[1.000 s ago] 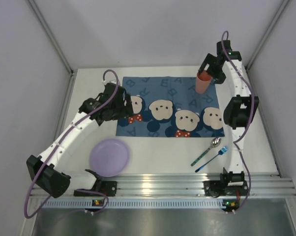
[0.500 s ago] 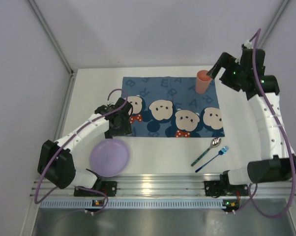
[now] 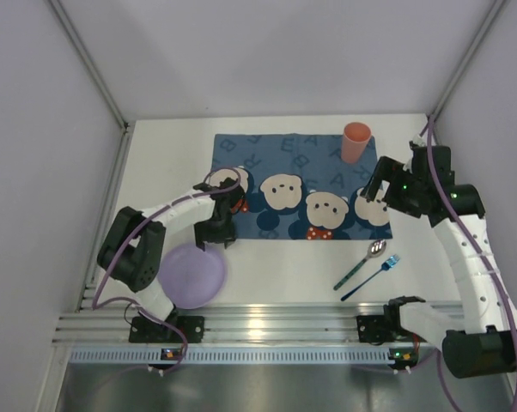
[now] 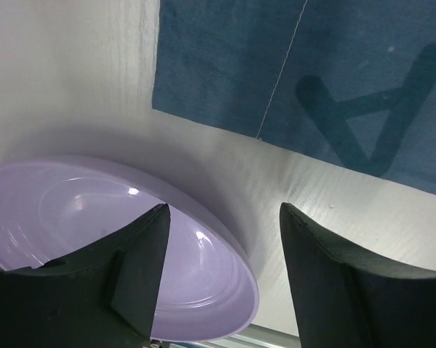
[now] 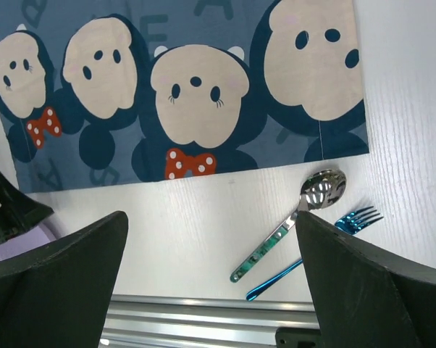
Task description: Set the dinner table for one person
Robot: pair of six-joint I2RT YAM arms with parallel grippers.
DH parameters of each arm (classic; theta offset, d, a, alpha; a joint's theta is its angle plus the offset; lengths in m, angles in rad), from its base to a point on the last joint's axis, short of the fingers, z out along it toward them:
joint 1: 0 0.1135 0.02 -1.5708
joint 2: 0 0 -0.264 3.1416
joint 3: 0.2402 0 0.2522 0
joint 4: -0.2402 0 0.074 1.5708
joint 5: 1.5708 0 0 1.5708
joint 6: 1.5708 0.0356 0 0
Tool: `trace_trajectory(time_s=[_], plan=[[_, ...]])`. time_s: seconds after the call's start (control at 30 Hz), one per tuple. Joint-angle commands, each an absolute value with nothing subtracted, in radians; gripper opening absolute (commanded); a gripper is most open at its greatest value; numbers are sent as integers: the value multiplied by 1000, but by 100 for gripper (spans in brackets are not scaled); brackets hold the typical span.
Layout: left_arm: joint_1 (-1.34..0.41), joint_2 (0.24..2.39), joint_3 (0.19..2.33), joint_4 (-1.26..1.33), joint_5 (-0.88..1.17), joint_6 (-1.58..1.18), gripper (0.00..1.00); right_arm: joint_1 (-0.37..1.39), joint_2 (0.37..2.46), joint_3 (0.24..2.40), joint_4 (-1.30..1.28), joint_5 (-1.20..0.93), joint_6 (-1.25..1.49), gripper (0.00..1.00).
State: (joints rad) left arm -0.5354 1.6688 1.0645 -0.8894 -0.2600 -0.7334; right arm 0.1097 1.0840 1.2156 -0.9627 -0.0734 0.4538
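the white table carries a blue placemat at its far middle and a purple plate near left. the left gripper gapes empty over the plate's rim, maybe touching it; the right gripper hangs wide open, empty.

The table is white and matt, with a fine grain like painted wood showing in the wrist views. Along its near edge the rail is ribbed bare metal with a dull brushed sheen. The placemat is printed cloth, matt, with a line of pale stitching near its side edge. The plate is lilac plastic, smooth and glossy, catching small highlights. The cup looks like matt salmon plastic. The spoon has a mirror-polished metal bowl and a patterned green handle; the fork is shiny metallic blue. The left gripper has fingers of black matt plastic.
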Motion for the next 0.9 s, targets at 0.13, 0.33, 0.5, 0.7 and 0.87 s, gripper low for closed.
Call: trace_trajectory(time_s=[0.13,0.33,0.5,0.7,0.87], plan=[[-560,1660,1052,-893,-287,-815,50,121,997,1209,-1023,-49,417,100],[-569,1643,1031,-893,-279,-819,0,135,986,1197,-1031,-45,414,100],[-594,1594,1130,-987,-299,-834,0,141,989,1198,-1031,-40,414,100],[-666,1669,1530,-1103,-365,-793,0,146,977,1187,-1031,-37,416,100],[-713,1854,1845,-1079,-349,-681,0,143,966,1198,-1060,-6,407,100]])
